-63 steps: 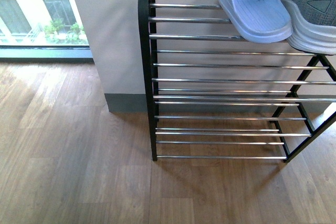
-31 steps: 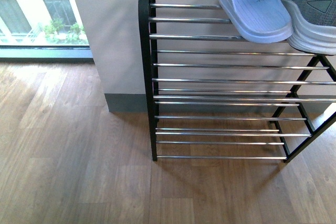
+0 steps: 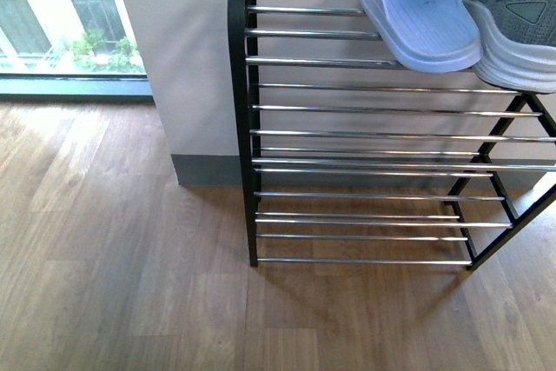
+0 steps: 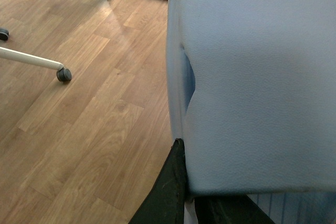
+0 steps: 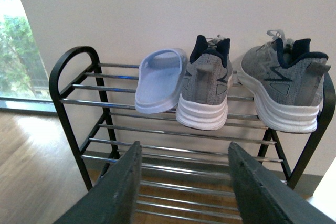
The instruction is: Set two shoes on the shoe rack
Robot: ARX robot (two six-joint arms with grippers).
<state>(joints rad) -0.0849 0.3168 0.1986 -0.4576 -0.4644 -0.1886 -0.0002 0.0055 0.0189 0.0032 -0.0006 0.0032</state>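
You are seeing one pale blue slide and two grey sneakers sitting together on the shoe rack top tier. Your right gripper is hanging wide, touching nothing. Your left gripper is clamping the other slide above the wooden floor, near a castor.

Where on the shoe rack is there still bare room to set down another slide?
The top tier is bare between the rack's rounded left end and the blue slide. The lower tiers are empty too. Right of the slide it is crowded: two grey sneakers fill the rest.
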